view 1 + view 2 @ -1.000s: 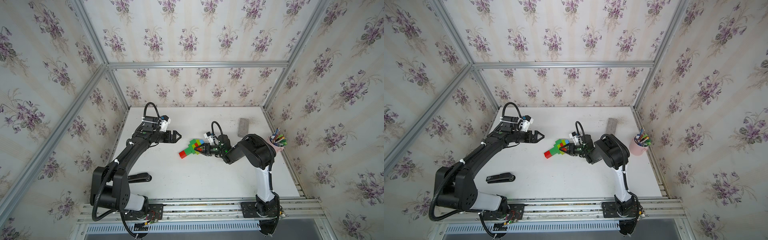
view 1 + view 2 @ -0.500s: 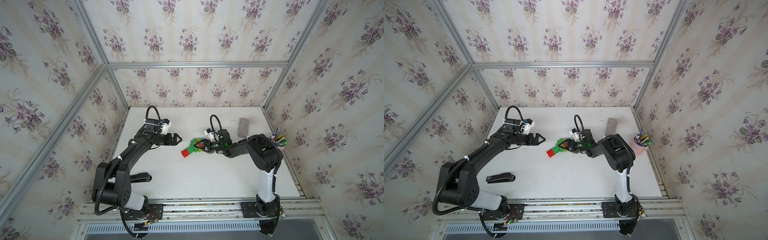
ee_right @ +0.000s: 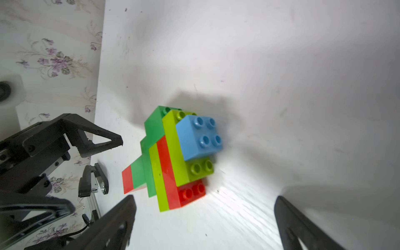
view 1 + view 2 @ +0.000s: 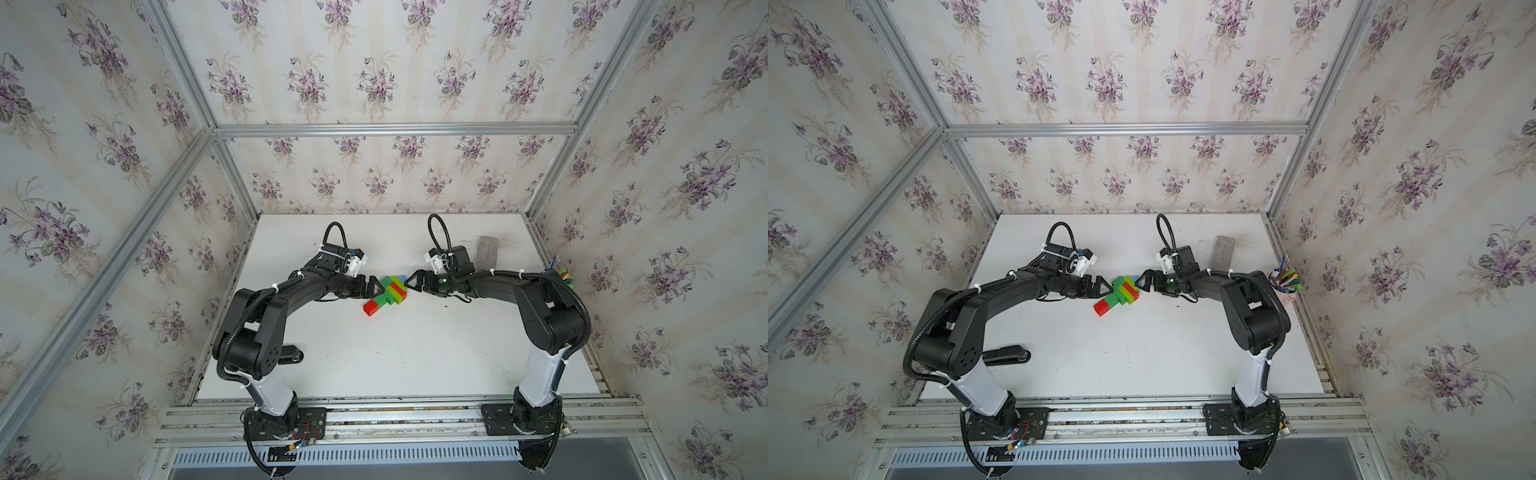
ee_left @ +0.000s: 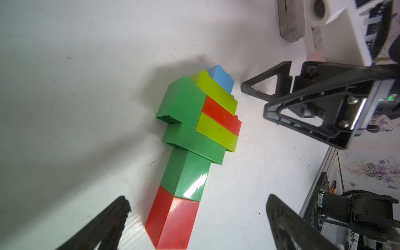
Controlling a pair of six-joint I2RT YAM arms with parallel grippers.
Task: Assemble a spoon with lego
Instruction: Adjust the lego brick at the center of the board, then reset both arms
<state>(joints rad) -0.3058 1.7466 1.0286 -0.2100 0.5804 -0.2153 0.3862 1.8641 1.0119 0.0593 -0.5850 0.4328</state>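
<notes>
The spoon point(image 4: 386, 293) point(image 4: 1119, 292) lies flat on the white table point(image 4: 415, 353). It has a green, lime and red striped head, a small blue tip point(image 3: 198, 138) and a green and red stem point(image 5: 179, 194). Its studs face my right gripper. My left gripper point(image 4: 376, 286) point(image 4: 1109, 286) point(image 5: 198, 201) stands open just left of it, with the red stem end showing between its fingers, untouched. My right gripper point(image 4: 408, 282) point(image 4: 1138, 280) point(image 3: 204, 199) stands open just right of the blue tip, holding nothing.
A grey rectangular block point(image 4: 487, 253) point(image 4: 1224, 253) lies at the back right. A pink cup of pens point(image 4: 1283, 284) stands at the right edge. A black stapler point(image 4: 286, 353) lies at the front left beside the left arm. Papered walls enclose the table on three sides.
My right gripper has opened, let go of the spoon's head and drawn back a little to the right. My left gripper has moved right, up to the spoon.
</notes>
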